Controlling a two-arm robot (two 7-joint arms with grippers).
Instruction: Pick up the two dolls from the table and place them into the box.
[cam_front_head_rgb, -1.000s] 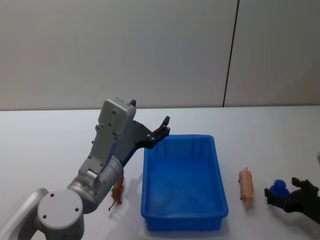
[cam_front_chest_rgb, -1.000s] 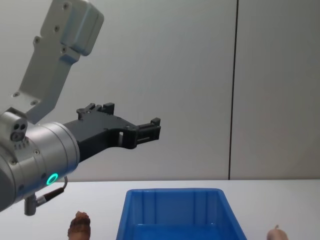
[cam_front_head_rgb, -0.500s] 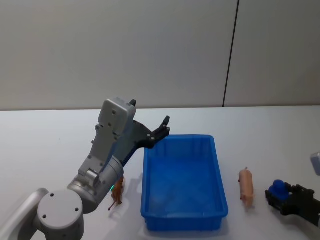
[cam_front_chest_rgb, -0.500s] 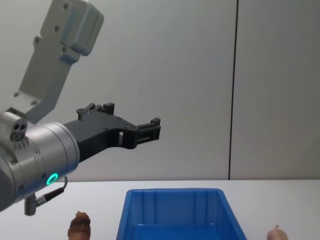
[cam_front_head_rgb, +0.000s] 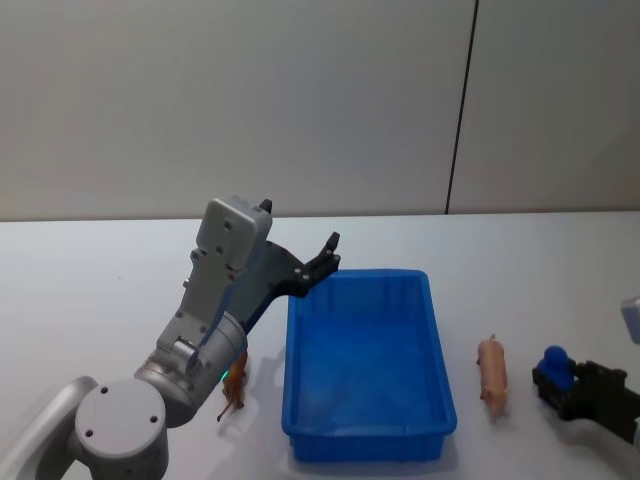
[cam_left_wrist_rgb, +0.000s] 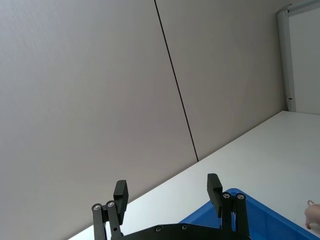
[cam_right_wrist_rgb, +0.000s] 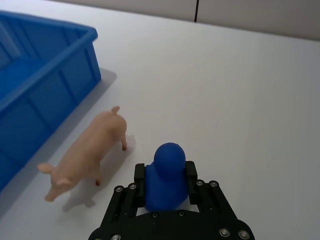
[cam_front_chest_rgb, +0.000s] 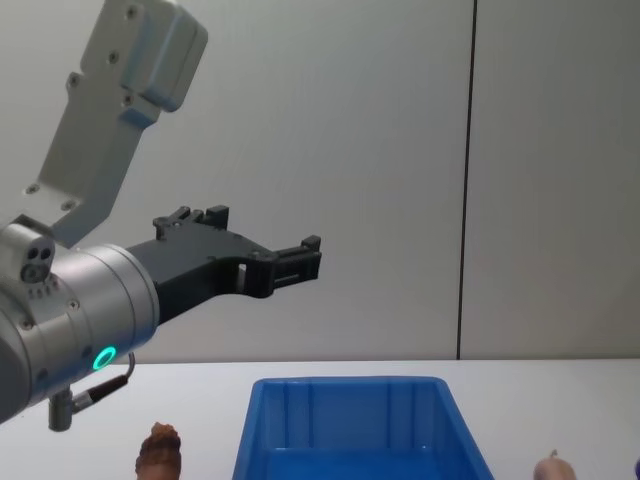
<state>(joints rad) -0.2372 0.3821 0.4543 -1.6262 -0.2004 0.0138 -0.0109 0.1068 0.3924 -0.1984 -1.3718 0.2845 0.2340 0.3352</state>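
My left gripper (cam_front_head_rgb: 328, 252) hangs high by the box's (cam_front_head_rgb: 441, 350) far left corner, fingers spread, empty. My right gripper (cam_right_wrist_rgb: 165, 176) pinches a blue rounded toy (cam_right_wrist_rgb: 168, 159) on the table (cam_front_head_rgb: 560, 280), just beside the pig (cam_right_wrist_rgb: 89, 151). The brown doll (cam_front_head_rgb: 234, 392) stands left of the box.

Pink pig (cam_front_head_rgb: 491, 369) right of blue box (cam_front_head_rgb: 368, 442), brown doll (cam_front_chest_rgb: 159, 452) left, seemingly upright

White table (cam_front_head_rgb: 90, 290) across the lower frame, blue box (cam_front_head_rgb: 370, 445) at lower centre, pink pig (cam_front_head_rgb: 491, 368) right of it, brown doll (cam_front_head_rgb: 235, 395) left.
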